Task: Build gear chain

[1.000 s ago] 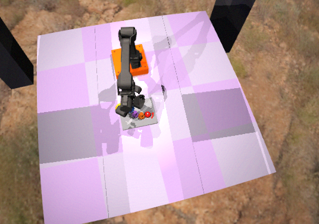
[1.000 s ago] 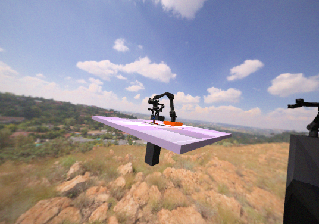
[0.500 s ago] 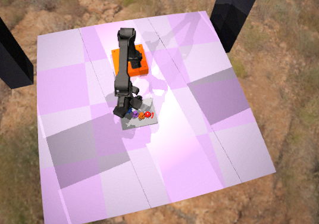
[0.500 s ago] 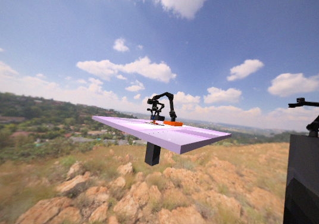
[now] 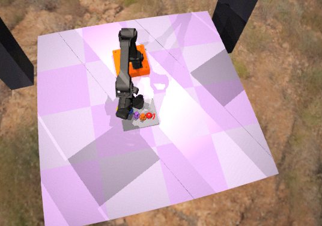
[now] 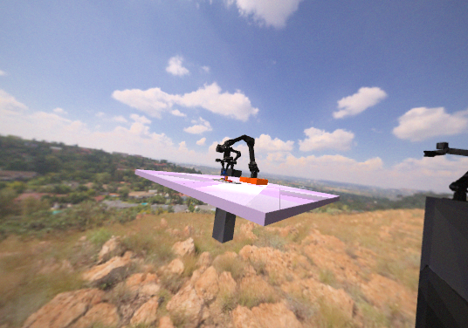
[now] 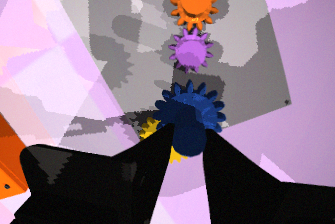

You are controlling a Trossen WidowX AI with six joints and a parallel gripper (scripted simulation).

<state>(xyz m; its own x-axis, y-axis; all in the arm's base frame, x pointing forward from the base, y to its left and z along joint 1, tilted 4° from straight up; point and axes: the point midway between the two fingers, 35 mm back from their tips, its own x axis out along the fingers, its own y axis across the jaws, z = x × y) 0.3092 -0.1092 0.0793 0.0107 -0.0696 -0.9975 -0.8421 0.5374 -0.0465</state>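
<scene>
Table: The wide pink and white table [image 5: 185, 168] [image 6: 234, 201] sits under it all.
My arm: The black arm [image 5: 125, 63] [image 6: 251, 153] reaches over the grey board [image 5: 153, 121] [image 6: 236, 182] [image 7: 259, 65]. It is the one I would use, right by the gap.
Jaws: My gripper [image 5: 124, 113] [image 6: 224, 169] [image 7: 188, 132] is pinching the round knob of the blue gear [image 5: 131, 112] [image 6: 224, 173] [image 7: 206, 109]. Its teeth stick out past the tips.
Blue gear: It hangs in my grip over the board's yellow end. It looks flat, with its knob pointing up, so I think it needs no tipping.
Yellow gear: The yellow gear [image 5: 117, 108] [image 7: 149, 130] peeks out from under the blue one in the wrist view. I can't tell if their teeth would touch.
Row: The red gear [image 5: 149, 115], then the orange gear [image 5: 142, 116] [image 7: 194, 7], then the purple gear [image 5: 136, 115] [image 7: 190, 51] go in a line toward my grip.
Gap: I think blue belongs between purple and yellow. From my jaws, that means straight down, with small nudges along the row.
Peg: I can't see one under the blue gear, so I'd line up slowly before pushing.
</scene>
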